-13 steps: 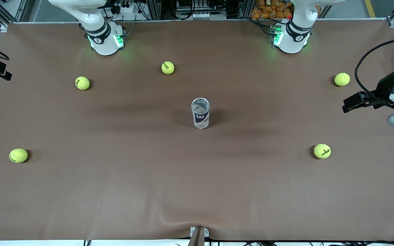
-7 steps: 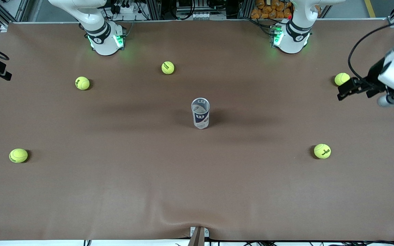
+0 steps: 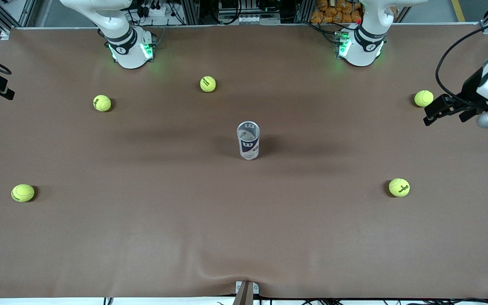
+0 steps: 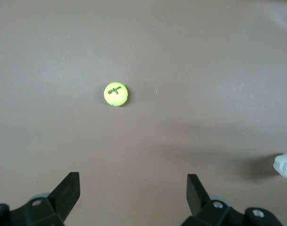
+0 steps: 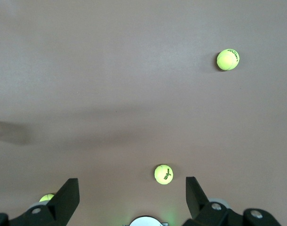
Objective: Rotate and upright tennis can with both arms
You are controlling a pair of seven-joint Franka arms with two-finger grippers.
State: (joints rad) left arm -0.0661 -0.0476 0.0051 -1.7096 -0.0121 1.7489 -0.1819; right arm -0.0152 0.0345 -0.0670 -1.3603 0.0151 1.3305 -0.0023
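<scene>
The tennis can (image 3: 248,140) stood upright on the brown counter (image 3: 244,220), midway between the two arms' ends, its open rim up and the W logo toward the front camera. It was well apart from both pincers and held by neither.

The left pincer (image 3: 432,113) hung in the air over the left arm's end of the counter, just beside a tennis ball (image 3: 423,98), its fingers (image 4: 68,192) spread wide with nothing between them. Its wrist view looked down on another ball (image 4: 116,94).

The right pincer (image 5: 130,197) was over the right arm's end, fingers likewise spread and empty, above the ball near the right base (image 5: 163,173); another ball (image 5: 227,60) lay farther out.
</scene>
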